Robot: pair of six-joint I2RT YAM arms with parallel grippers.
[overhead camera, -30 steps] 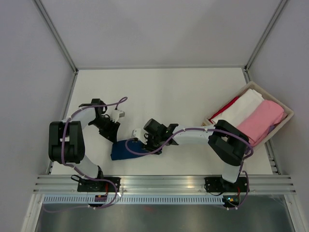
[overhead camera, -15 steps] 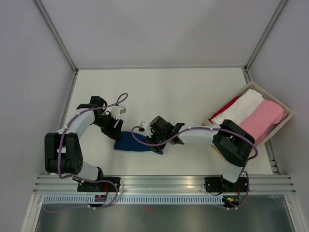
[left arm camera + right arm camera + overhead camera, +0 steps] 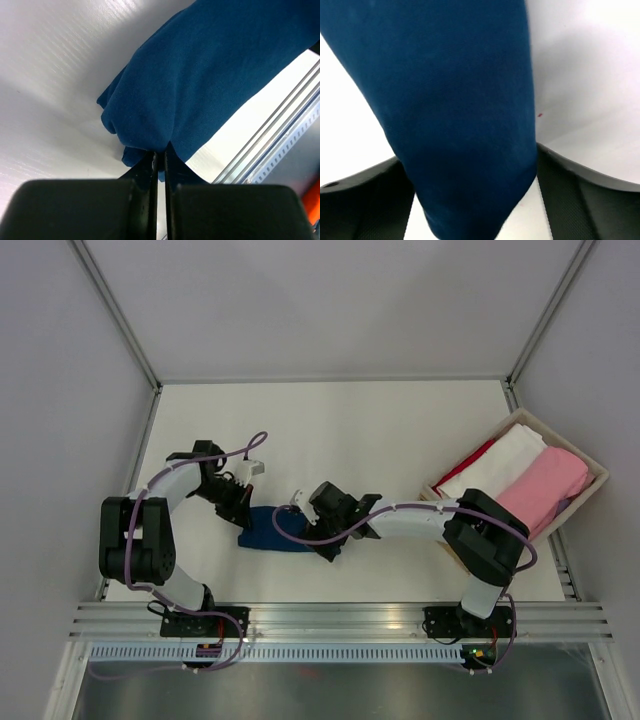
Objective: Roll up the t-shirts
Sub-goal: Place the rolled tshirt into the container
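A navy blue t-shirt (image 3: 272, 531) lies as a short roll on the white table, between the two grippers. My left gripper (image 3: 243, 514) is at its left end. In the left wrist view the gripper (image 3: 160, 156) is shut, its tips pinching a puckered edge of the navy cloth (image 3: 200, 75). My right gripper (image 3: 316, 537) is at the roll's right end. In the right wrist view its jaws (image 3: 470, 200) stand wide apart, one finger on each side of the roll (image 3: 455, 100), which fills the gap between them.
A beige basket (image 3: 597, 468) at the right edge of the table holds folded white (image 3: 500, 465), pink (image 3: 540, 490) and red (image 3: 472, 458) cloth. An aluminium rail (image 3: 340, 618) runs along the near edge. Grey walls close in the back and both sides.
The navy bundle has shifted slightly toward the back. The left gripper has closed on its left end. The right gripper's jaws have spread wider around the right end.
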